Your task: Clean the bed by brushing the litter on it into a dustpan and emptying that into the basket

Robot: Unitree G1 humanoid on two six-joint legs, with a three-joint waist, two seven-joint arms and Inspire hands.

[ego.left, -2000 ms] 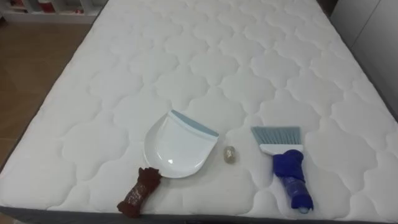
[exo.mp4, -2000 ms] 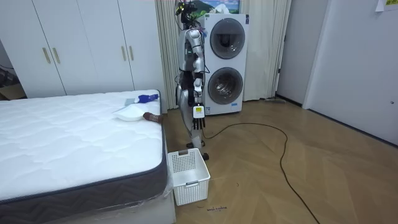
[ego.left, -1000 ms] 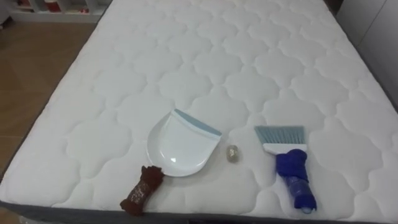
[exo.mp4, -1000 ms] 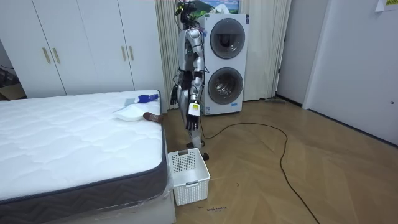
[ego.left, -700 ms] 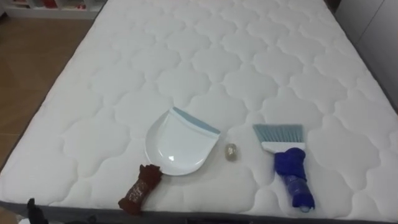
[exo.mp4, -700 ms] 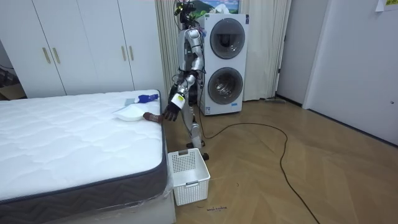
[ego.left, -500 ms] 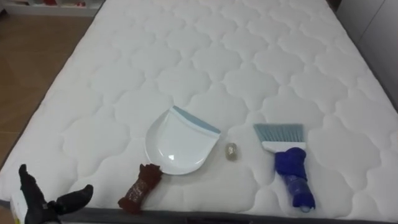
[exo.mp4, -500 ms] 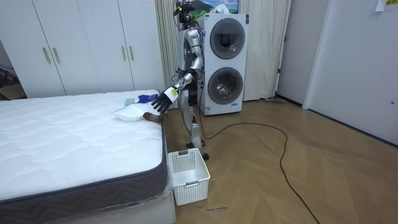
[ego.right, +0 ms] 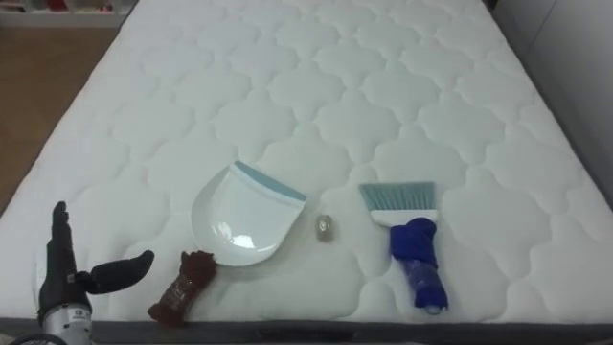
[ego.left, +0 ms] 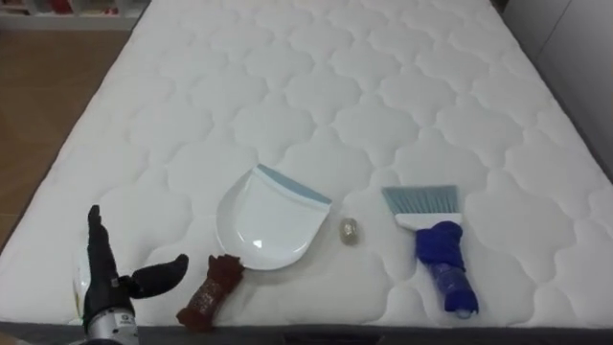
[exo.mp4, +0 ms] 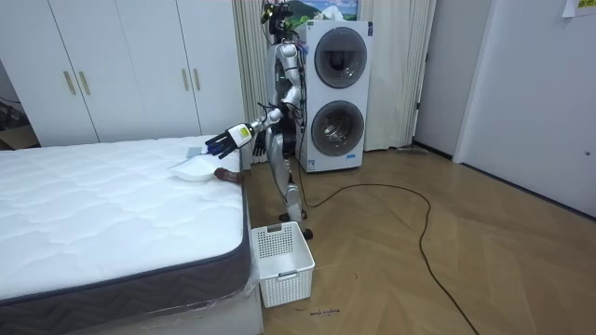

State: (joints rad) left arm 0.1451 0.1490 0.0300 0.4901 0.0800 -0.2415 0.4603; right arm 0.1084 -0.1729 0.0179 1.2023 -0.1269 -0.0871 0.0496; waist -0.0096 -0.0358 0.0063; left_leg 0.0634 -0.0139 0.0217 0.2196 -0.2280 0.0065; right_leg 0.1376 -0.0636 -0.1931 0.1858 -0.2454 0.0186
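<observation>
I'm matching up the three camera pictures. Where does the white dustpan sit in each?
Left eye view: the dustpan lies on the mattress, low and left of centre.
Right eye view: the dustpan sits low, further left.
Room view: the dustpan is at the mattress corner nearest the robot.
Shared landmark: the robot's open left hand, close to the pan's brown handle.

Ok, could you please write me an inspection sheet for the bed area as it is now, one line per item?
surface: white quilted mattress, bare, no sheet.
job's things: white plastic dustpan with blue lip and brown handle; blue-handled hand brush with pale bristles to its right; small pale scrap between them.
clutter: nothing seen.
hands: left hand open, over the near left edge, beside the dustpan's handle, holding nothing.
cables: nothing seen on the mattress.
surroundings: white slatted basket on wooden floor at the bed's corner; white wardrobe; stacked washing machines.
</observation>
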